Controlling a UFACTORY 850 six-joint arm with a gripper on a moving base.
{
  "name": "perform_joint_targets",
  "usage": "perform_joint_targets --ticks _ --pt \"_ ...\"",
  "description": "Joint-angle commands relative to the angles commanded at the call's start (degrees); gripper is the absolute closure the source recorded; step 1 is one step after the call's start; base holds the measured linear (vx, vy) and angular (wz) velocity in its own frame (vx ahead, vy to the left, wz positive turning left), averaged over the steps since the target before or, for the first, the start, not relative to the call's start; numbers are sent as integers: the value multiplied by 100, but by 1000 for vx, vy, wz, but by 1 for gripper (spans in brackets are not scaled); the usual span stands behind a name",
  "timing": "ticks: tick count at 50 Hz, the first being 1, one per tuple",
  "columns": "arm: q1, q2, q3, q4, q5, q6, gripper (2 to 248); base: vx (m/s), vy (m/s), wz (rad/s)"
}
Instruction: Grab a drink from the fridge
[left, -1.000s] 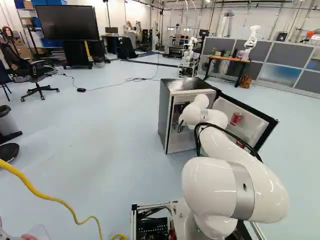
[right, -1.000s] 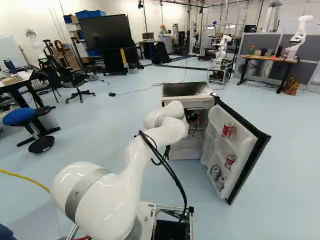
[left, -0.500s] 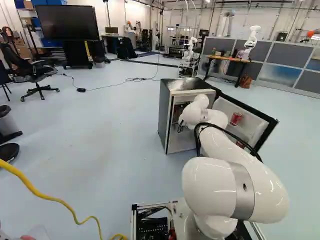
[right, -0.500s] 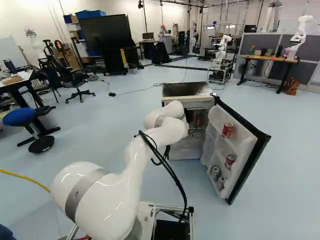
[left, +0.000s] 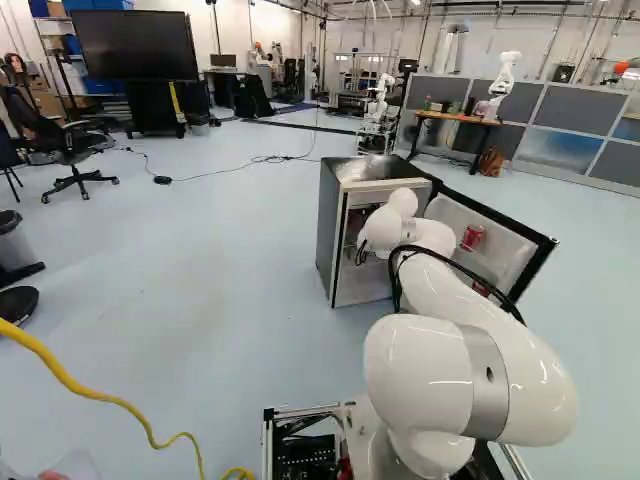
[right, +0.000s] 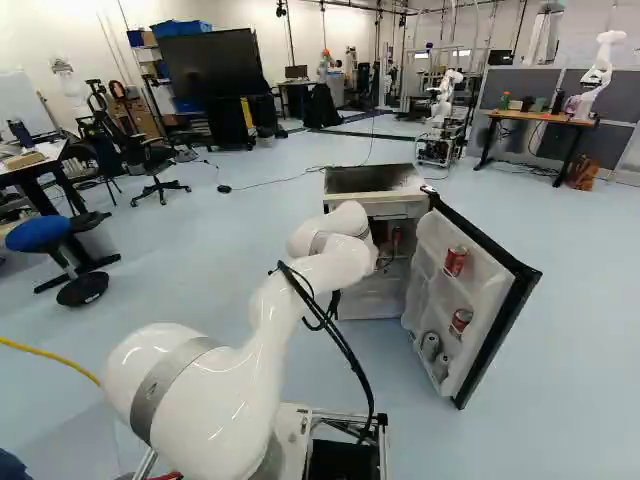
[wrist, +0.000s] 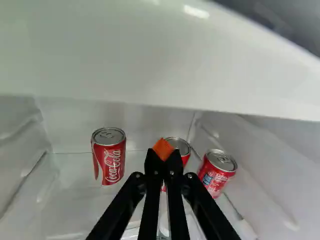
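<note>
The white arm (right: 240, 380) rises at the foot of both base views and reaches into the fridge (left: 332, 230), whose door (right: 510, 320) hangs open with red cans (right: 456, 261) and greyish cans (right: 430, 346) on its racks. Inside, the jaws are closed, orange pads (wrist: 163, 149) together, gripping nothing. Beyond their tips, partly hidden, stands a red can (wrist: 183, 148); a second can (wrist: 217, 173) is just beside it, a third can (wrist: 109, 162) apart, across the jaws. Far off, another robot (right: 598, 78) is by a worktop (right: 538, 117)

White "Coca-Cola" lettering (wrist: 113, 166) down side of upright red can (wrist: 100, 149).
</note>
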Motion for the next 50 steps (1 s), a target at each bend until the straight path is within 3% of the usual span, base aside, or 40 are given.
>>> perform_joint_targets --ticks 19,20,24,25,30,31,35,36,40,41,45,46,50 --pt "0 0 0 0 0 0 230 0 0 0" --pt "0 0 0 0 0 0 205 0 0 0" --pt "0 0 0 0 0 0 205 0 0 0" --pt "0 0 0 0 0 0 171 0 0 0" --pt "0 0 0 0 0 0 171 0 0 0" --pt "0 0 0 0 0 0 135 0 0 0" --pt "0 7 11 0 0 0 135 0 0 0" --pt "-1 11 18 0 0 0 98 0 0 0" --pt "-3 42 69 0 0 0 98 0 0 0" --pt "-4 53 86 0 0 0 59 0 0 0" --pt "-8 106 174 0 0 0 59 0 0 0" --pt "-9 123 201 0 0 0 22 0 0 0" --pt "-11 201 328 0 0 0 22 0 0 0"
